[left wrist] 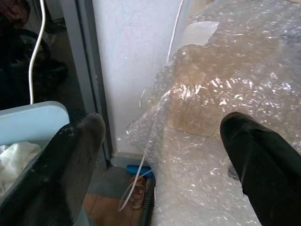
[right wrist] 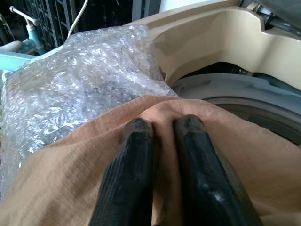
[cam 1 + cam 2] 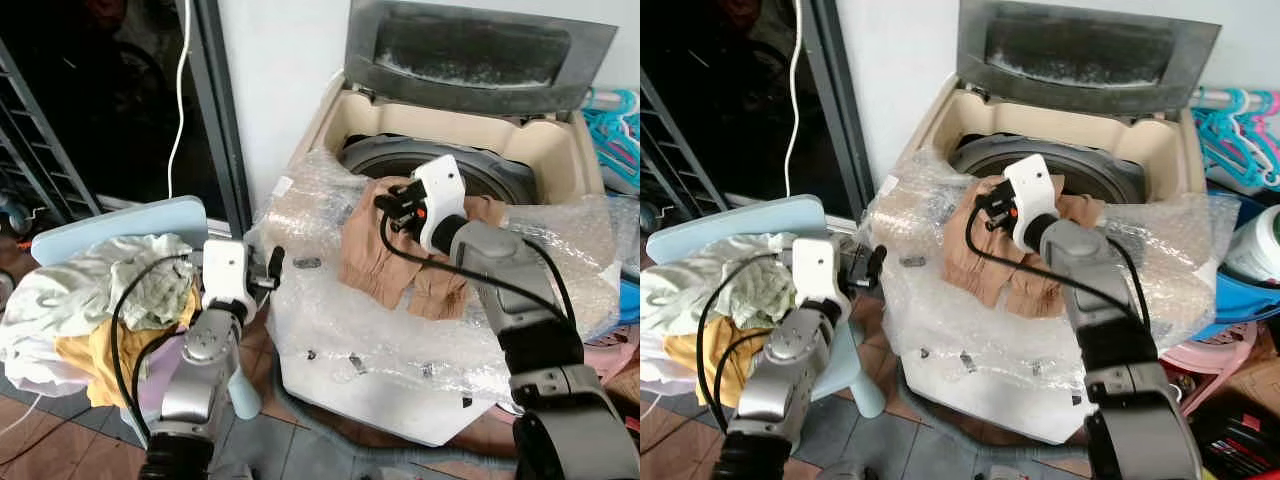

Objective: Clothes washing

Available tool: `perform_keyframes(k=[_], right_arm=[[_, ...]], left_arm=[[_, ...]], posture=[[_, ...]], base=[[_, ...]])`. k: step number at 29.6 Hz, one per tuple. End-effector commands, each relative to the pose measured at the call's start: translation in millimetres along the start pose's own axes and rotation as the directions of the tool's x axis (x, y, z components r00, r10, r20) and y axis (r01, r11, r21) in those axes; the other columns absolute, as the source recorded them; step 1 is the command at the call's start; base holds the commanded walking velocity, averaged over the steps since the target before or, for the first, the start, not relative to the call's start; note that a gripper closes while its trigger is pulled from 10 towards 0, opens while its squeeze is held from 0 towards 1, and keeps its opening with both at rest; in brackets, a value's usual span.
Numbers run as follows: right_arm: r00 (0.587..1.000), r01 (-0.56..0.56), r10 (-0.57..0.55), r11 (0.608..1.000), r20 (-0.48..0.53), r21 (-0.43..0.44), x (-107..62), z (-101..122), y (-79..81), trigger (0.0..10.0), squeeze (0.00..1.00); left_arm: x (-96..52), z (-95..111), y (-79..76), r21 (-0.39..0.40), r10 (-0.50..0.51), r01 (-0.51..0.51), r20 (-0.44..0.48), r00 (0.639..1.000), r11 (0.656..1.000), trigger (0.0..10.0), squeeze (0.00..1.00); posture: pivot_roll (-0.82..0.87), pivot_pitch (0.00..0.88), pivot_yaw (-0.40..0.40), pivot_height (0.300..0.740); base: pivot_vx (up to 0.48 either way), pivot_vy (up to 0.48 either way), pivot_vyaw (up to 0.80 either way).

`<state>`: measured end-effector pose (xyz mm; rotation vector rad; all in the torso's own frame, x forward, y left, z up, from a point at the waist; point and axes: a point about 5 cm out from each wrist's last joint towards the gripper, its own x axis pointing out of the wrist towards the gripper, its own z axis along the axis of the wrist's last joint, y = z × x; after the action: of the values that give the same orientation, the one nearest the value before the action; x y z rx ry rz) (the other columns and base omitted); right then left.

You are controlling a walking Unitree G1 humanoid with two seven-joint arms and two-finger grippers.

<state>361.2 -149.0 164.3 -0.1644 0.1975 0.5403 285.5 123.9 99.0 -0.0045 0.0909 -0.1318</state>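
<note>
A tan garment (image 3: 375, 262) hangs over the front rim of the top-loading washing machine (image 3: 560, 150), part of it toward the dark drum (image 3: 500, 175). The machine's lid (image 3: 470, 50) stands open. My right gripper (image 3: 386, 206) is over the garment's upper edge, and its fingers (image 2: 136, 141) are shut on a fold of the tan cloth (image 2: 70, 179). Lower down, my left gripper (image 3: 275, 265) is open and holds nothing, just off the machine's left front corner. A pile of white and yellow clothes (image 3: 90, 290) lies to its left.
Bubble wrap (image 3: 350, 330) covers the machine's front and top rim. The clothes pile rests on a light blue chair (image 3: 130, 220). A dark doorway with a white cable (image 3: 180, 90) is at the left. Teal hangers (image 3: 615, 120) and a pink tub (image 3: 610, 350) are at the right.
</note>
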Motion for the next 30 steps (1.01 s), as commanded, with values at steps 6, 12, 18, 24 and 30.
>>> perform_keyframes(k=[6, 12, 18, 24, 30], right_arm=[[0.966, 0.2, -0.177, 0.973, 0.188, -0.112, 9.0, 63, -40.5, 0.0, 0.0], [0.754, 0.459, -0.3, 0.877, 0.584, -0.142, -17.1, 156, -60.0, 0.0, 0.0], [0.826, 0.46, -0.292, 0.843, 0.482, -0.278, -9.0, 118, -57.7, 10.0, 1.0], [0.826, 0.472, -0.364, 0.864, 0.43, -0.177, -34.2, 52, -59.2, 10.0, 1.0], [0.702, 0.65, -0.53, 0.75, 0.475, -0.123, -82.0, 22, -66.2, 10.0, 1.0]], left_arm=[[7.5, 0, 14.0, 0.024, 0.033, -0.033, -0.008, 0.999, 0.999, 10.0, 0.0], [11.1, 3, 11.3, 0.023, 0.031, -0.031, 0.004, 1.0, 0.999, 10.0, 0.0], [8.5, 0, 3.5, 0.012, 0.03, -0.03, 0.01, 1.0, 0.999, 10.0, 0.0], [3.7, -4, 4.2, 0.011, 0.027, -0.027, 0.0, 1.0, 1.0, 10.0, 0.0], [5.4, -5, 6.0, 0.015, 0.023, -0.022, -0.005, 1.0, 1.0, 10.0, 0.0]], posture=[[-0.08, 0.0, 0.01, 0.74], [-0.08, 0.0, 0.011, 0.74], [-0.06, 0.0, -0.002, 0.74], [-0.06, 0.0, -0.002, 0.74], [-0.09, 0.0, 0.013, 0.74]], base=[[0.0, 0.0, 0.0], [0.0, 0.0, 0.0], [0.0, 0.0, 0.0], [0.0, 0.0, 0.0], [0.0, 0.0, 0.0]])
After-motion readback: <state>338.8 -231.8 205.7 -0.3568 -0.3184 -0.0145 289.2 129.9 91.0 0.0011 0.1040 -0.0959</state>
